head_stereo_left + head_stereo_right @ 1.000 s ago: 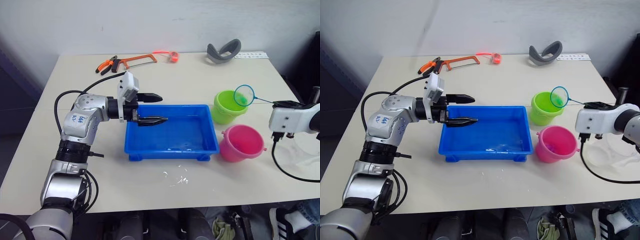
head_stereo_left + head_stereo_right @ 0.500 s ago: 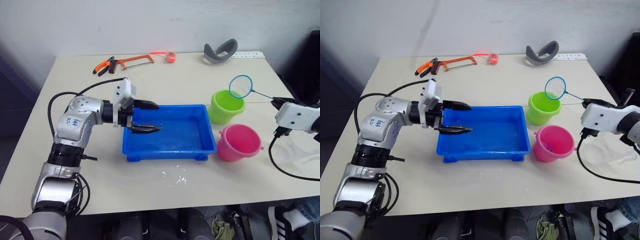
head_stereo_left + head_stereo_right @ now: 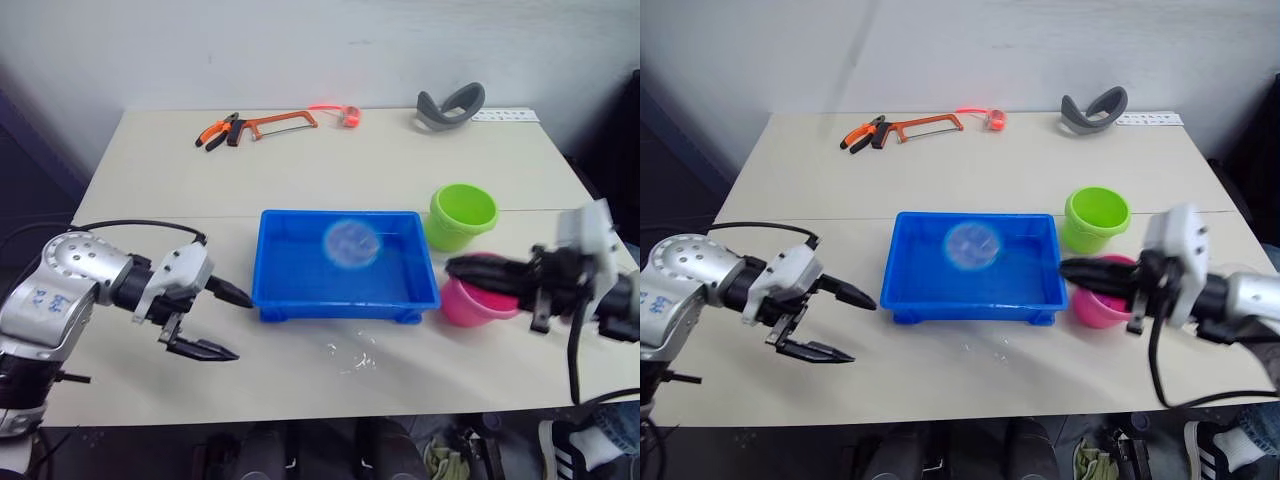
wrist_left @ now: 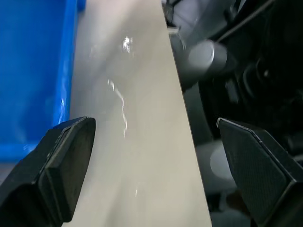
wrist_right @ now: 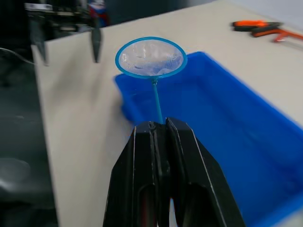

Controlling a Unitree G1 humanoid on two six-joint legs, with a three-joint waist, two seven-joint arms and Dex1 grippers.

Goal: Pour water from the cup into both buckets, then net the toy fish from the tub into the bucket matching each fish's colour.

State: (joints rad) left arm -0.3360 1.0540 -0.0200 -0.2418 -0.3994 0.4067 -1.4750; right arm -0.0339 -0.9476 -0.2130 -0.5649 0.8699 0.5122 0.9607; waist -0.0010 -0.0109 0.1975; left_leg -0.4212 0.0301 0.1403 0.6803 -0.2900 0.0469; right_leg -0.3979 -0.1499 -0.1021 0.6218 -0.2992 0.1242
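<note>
A: Where does the net [image 5: 151, 57] stand?

B: The right gripper [image 5: 161, 126] has its two fingers clamped on the thin handle, and the blue-rimmed hoop hangs over the middle of the blue tub [image 3: 270, 290], blurred in the head views. The tub sits near the table's [image 3: 400, 165] front edge, toward the centre. The lime green bucket [image 3: 463, 214] stands just beside the tub's far right corner, the pink bucket [image 3: 462, 303] beside its near right corner, partly behind the right arm.

A: And the left gripper [image 3: 215, 322]?

B: Its fingers are spread with nothing between them, well above the table by the front edge, left of the tub.

A: What could go wrong?

B: No fish can be made out in the tub, so a dip could come up empty. The handle is slim; it may twist in the grip. The right arm passes close over the pink bucket and could knock it. Droplets [image 3: 352, 357] already lie before the tub; a hasty scoop would splash more.
</note>
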